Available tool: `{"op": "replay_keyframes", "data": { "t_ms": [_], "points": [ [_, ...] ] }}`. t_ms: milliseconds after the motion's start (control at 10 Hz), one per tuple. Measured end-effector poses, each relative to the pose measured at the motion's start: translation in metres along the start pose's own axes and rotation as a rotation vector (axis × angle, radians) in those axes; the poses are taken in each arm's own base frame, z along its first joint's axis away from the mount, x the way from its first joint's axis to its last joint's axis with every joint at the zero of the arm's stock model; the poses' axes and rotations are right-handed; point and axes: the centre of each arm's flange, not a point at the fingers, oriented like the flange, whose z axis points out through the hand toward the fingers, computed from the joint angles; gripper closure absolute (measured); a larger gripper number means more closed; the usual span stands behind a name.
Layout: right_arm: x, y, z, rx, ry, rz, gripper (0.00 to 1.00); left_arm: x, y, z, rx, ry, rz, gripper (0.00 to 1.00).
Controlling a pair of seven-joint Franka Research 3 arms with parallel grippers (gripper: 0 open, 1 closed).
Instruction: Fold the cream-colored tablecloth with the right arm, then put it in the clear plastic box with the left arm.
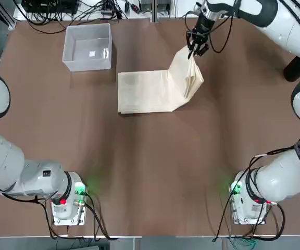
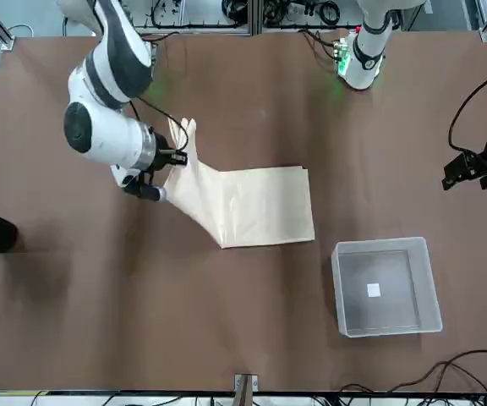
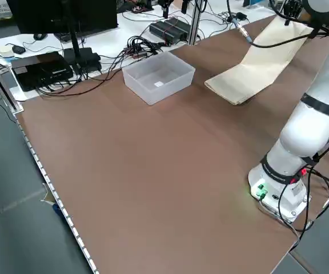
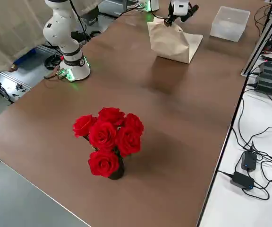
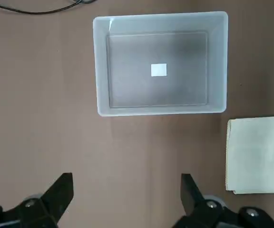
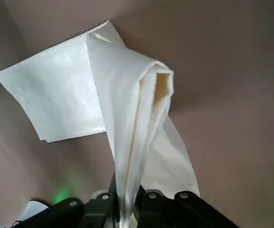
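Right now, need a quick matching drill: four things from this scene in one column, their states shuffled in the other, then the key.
Things:
1. cloth
2. box
3. left pincer
4. right pincer

States:
A. open, hovering over bare table near the box
B. shut on one end of the fabric, holding it up
C. empty but for a small white label
D. one end flat on the table, the other lifted

Pairs: 1-D, 2-C, 3-A, 4-B

Right arm (image 1: 264,15) reaching over the far table, fingers (image 1: 197,48) pinched together, left arm (image 1: 14,172) parked, fingers (image 5: 61,194) spread
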Motion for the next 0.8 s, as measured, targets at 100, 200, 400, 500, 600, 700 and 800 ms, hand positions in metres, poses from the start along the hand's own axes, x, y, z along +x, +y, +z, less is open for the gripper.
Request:
{"op": "replay_keyframes", "data": {
  "t_ms": [100,200,400,500,600,700,800],
  "points": [
    [-0.006,-0.009,0.0,0.003,0.007,0.005,0.92,0.0,0.0,0.0,0.0,0.0,0.0,0.0],
    [-0.01,-0.017,0.0,0.01,0.019,0.015,0.92,0.0,0.0,0.0,0.0,0.0,0.0,0.0],
    [-0.012,-0.031,0.005,0.026,0.04,0.038,0.92,0.0,0.0,0.0,0.0,0.0,0.0,0.0],
    [-0.009,-0.035,0.012,0.038,0.054,0.054,0.92,0.0,0.0,0.0,0.0,0.0,0.0,0.0],
    [-0.006,-0.04,0.02,0.047,0.063,0.063,0.92,0.0,0.0,0.0,0.0,0.0,0.0,0.0],
    [-0.002,-0.044,0.027,0.061,0.068,0.075,0.92,0.0,0.0,0.0,0.0,0.0,0.0,0.0],
    [0.002,-0.046,0.032,0.079,0.069,0.086,0.92,0.0,0.0,0.0,0.0,0.0,0.0,0.0]
  ]
}}
